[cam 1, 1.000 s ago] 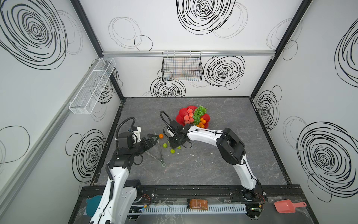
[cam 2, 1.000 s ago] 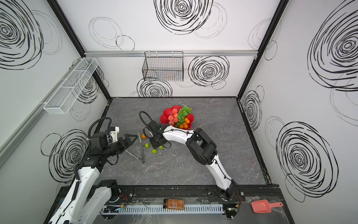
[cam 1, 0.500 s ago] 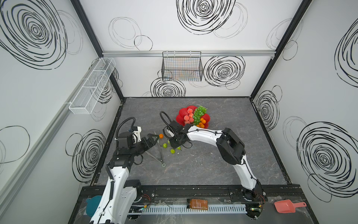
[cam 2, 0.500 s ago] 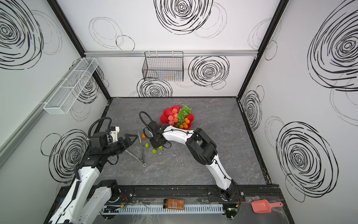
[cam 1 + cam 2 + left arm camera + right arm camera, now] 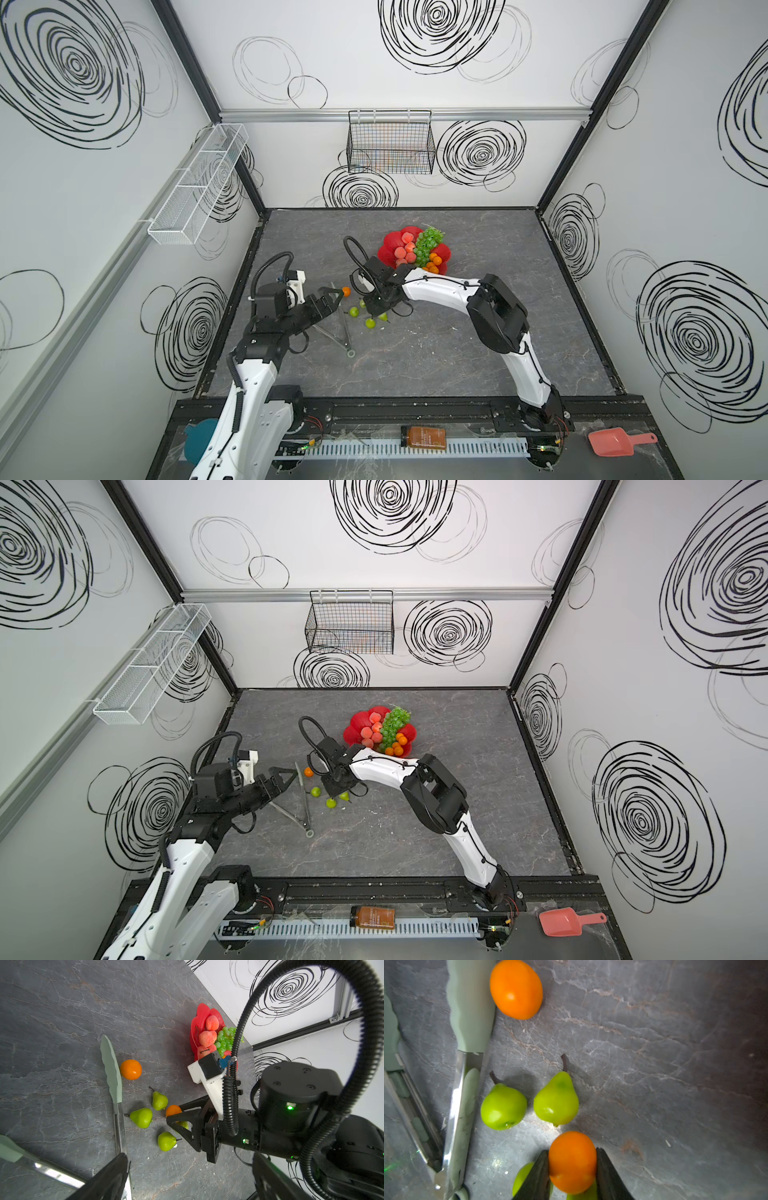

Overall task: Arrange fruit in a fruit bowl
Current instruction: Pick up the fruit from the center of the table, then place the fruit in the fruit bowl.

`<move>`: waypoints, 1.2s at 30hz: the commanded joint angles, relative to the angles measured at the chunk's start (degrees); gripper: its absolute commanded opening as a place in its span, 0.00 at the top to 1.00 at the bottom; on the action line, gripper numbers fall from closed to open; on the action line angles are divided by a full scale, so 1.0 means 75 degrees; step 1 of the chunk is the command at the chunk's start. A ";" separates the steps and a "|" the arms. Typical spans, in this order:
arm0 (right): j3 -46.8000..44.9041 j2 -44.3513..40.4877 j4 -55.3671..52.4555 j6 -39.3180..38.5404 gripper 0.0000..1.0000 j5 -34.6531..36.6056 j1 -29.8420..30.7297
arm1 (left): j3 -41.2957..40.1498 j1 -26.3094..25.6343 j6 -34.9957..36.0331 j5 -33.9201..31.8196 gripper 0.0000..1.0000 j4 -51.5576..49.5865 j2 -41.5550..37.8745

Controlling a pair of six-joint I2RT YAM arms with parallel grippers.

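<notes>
**Tangerine pinched near the fruit bowl**

Grey marbled tabletop (image 5: pixel 457 353) inside white walls scrawled with black swirls. Near the fruit bowl (image 5: pixel 388 245), the right gripper (image 5: pixel 572 1150) is clamped on a tangerine (image 5: pixel 173 1110). The left gripper (image 5: pixel 332 300), farther from the bowl, stands spread and empty. Black fingers (image 5: pixel 539 1180) half hide one green fruit (image 5: pixel 519 1176); grapes (image 5: pixel 428 247) cover part of the bowl.

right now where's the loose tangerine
In both top views the loose tangerine lies beside the tongs tip, by the left end effector; the right end effector grips a second tangerine.
</notes>
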 commanded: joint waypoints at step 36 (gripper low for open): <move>-0.1403 -0.1874 -0.0038 0.0422 0.63 0.0362 -0.2361 | 0.1503 -0.4452 -0.0641 -0.2687 0.04 0.2814 0.3300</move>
